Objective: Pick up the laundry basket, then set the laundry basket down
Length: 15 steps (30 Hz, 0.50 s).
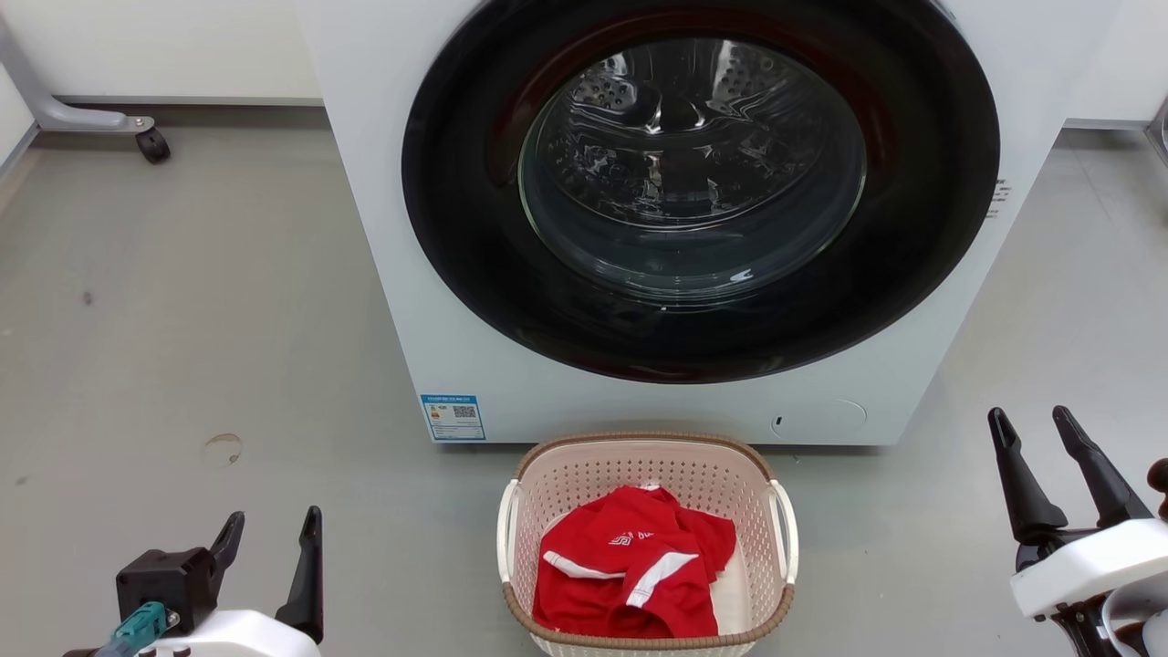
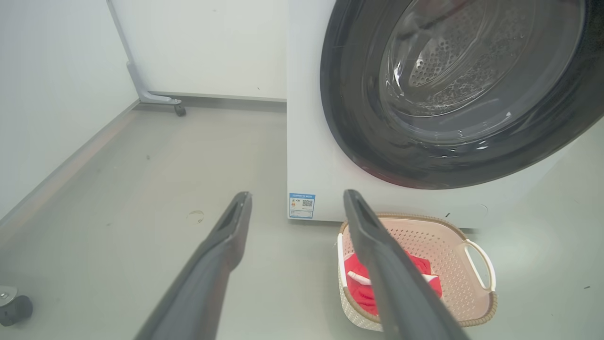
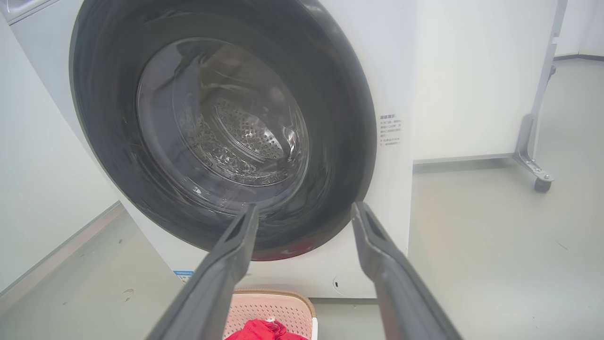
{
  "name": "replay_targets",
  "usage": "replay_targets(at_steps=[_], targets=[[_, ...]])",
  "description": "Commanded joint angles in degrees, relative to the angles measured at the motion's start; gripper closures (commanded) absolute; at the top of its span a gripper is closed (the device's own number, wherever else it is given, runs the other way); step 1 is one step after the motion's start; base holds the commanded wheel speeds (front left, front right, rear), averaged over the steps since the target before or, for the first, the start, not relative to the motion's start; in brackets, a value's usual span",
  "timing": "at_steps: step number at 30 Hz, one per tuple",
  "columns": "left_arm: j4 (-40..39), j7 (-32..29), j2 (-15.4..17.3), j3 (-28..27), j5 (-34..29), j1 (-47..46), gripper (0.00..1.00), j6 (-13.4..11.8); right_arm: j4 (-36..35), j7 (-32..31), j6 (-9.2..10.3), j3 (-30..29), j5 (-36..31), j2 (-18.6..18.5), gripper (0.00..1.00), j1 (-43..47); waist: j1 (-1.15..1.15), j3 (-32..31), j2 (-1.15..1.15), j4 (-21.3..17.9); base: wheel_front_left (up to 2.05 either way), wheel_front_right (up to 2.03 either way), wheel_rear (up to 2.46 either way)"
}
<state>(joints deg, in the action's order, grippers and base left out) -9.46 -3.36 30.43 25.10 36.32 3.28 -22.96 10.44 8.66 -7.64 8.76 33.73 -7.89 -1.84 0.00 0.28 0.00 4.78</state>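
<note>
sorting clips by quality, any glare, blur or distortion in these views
Head view: even light, sharp; reflections streak the washer door glass; the basket casts only a faint shadow. Left wrist view: wide-angle stretch tilts the washer; the left gripper, near the lens, looks soft. Right wrist view: the door ring looks smeared, the right gripper soft too.

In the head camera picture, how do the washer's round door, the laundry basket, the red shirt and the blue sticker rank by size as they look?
Largest to smallest:
round door
laundry basket
red shirt
blue sticker
The shirt lies inside the basket, so that pair is sure.
</note>
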Motion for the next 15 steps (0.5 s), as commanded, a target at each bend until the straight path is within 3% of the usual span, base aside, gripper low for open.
replay_targets(at_steps=[1, 5, 6, 10, 15], targets=[[-1.29, 0.31, 1.68, -2.54, 0.2, -2.82, 0.0, -0.42, -1.51, 0.34, 0.15, 1.02, -0.53, -1.35, 0.0, -1.19, 0.0, -0.08, 0.0, 0.05, 0.0, 0.0, 0.0], [-1.58, 0.54, 2.19, -2.17, -0.14, -2.89, 0.0, 0.17, -1.53, 0.34, 0.15, 1.1, -0.59, -1.29, 0.0, -1.22, 0.0, -0.21, 0.0, 0.07, 0.0, 0.0, 0.0], [-0.16, 0.15, 0.5, 0.26, -0.02, 0.0, 1.0, 0.23, -0.01, 0.0, 0.0, 0.05, 0.0, 0.03, 1.0, 0.0, 0.0, -0.21, 0.0, 0.07, 0.0, 0.0, 0.0], [2.14, 0.26, -1.94, 1.4, 0.14, 0.74, 1.0, 0.33, 2.08, -0.04, -0.01, 0.44, 0.24, 2.16, 1.0, 1.33, 0.0, -0.21, 0.0, 0.05, 0.0, 0.0, 0.0], [2.66, 0.23, -2.92, 0.18, 2.46, 0.53, 1.0, 1.43, 1.93, -0.6, 0.0, -0.12, 2.64, 2.24, 1.0, 1.25, 0.1, -0.28, 0.0, -0.15, 0.0, 0.0, 0.0]])
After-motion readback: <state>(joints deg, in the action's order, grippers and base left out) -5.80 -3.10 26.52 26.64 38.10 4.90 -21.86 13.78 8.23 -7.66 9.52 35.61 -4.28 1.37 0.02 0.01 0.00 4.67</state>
